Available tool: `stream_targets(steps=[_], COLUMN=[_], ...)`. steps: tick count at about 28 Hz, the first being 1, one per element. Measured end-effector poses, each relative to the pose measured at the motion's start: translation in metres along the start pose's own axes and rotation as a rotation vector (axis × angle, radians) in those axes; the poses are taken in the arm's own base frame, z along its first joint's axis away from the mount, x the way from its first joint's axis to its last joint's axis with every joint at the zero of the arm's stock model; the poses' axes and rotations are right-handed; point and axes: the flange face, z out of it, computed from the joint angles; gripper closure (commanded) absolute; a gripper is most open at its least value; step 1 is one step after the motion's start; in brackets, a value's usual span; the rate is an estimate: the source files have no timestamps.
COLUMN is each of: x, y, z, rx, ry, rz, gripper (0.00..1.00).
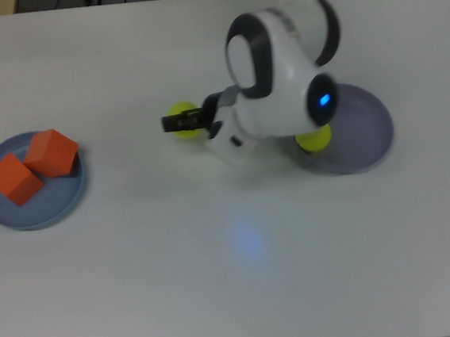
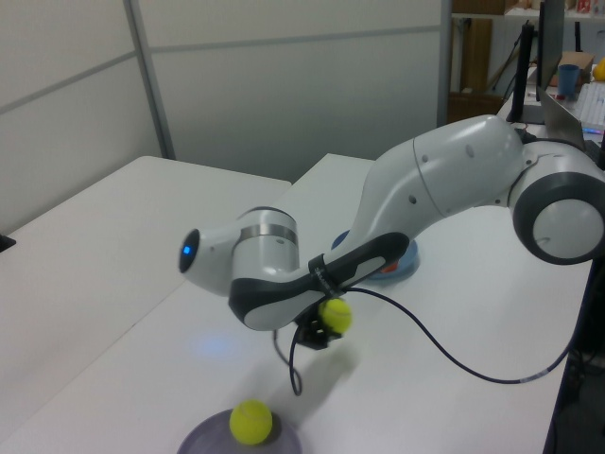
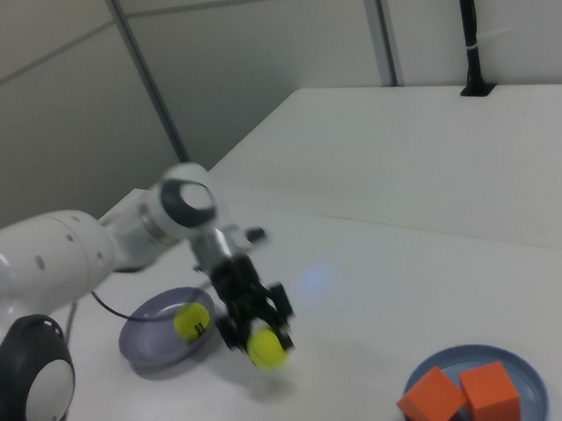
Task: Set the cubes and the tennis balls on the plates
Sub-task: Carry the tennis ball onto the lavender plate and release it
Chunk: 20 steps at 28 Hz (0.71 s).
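Tennis ball [image 3: 266, 348] pinched between the fingers [image 3: 273, 306] of the gripper [image 3: 257, 326], lifted clear of the white worktop [image 1: 220, 280]; the second ball [image 1: 315, 138] sits on the lavender plate [image 1: 364, 127] under the arm [image 1: 281, 83], and both orange cubes [image 1: 32, 166] rest on the blue plate [image 1: 30, 211] side by side at the top view's left

Fuzzy tennis balls [image 3: 266, 348], matte orange cubes [image 1: 30, 166], glossy white arm [image 2: 416, 199]

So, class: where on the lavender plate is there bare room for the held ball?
The lavender plate is bare across the top view's right half. Its left edge is crowded: a ball sits there under the arm. The end effector holds the other ball.
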Motion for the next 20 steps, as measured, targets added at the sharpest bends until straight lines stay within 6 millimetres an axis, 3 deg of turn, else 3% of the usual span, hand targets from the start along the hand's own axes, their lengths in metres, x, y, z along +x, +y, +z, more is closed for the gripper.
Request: stream_targets(steps=[2,8,12,17,20], x=[-0.003,-0.018,-0.029,-0.047,-0.056], y=[-0.016,-0.069,-0.116,-0.176,-0.204], z=[-0.034,-0.101,-0.132,-0.156,-0.162], rx=[0.015,0.046,0.053,0.054,0.048], ry=[0.101,0.302,0.387,0.44,0.452], rz=[-0.001,0.006,0.018,0.053,0.057], gripper=[1.0,1.0,1.0,1.0,0.93])
